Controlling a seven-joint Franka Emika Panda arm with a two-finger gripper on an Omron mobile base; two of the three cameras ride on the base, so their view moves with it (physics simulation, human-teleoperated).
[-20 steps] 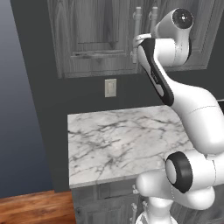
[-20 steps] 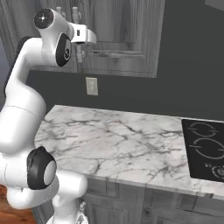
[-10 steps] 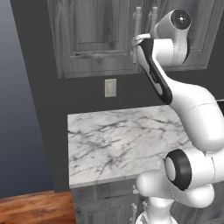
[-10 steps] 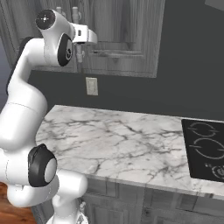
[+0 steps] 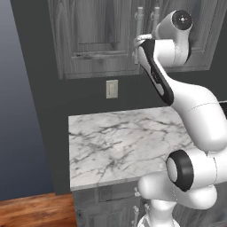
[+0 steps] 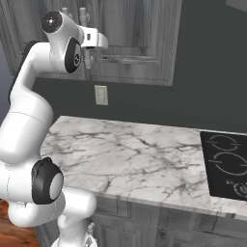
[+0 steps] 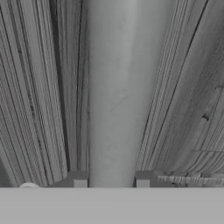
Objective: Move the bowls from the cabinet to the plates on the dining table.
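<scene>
The grey woodgrain cabinet point(image 5: 95, 40) hangs on the wall with its panelled doors closed, so the bowls are hidden. My gripper point(image 7: 111, 180) is up at the cabinet's long silver bar handle point(image 7: 113, 92). The bar runs straight between my two fingertips, which press against its sides. From the left base view the hand point(image 5: 141, 44) sits at about the middle of the handle point(image 5: 139, 20). The right base view shows the gripper point(image 6: 88, 54) against the same door point(image 6: 137, 34). The plates and the dining table are out of view.
Below the cabinet lies a small marble counter point(image 5: 119, 142) with a black stove point(image 6: 226, 164) at its right end. A wall outlet point(image 5: 111, 88) sits between counter and cabinet. Wooden floor point(image 5: 31, 213) shows at the lower left.
The fingers have closed in on the cabinet's bar handle. The arm has barely moved and the doors stay closed.
</scene>
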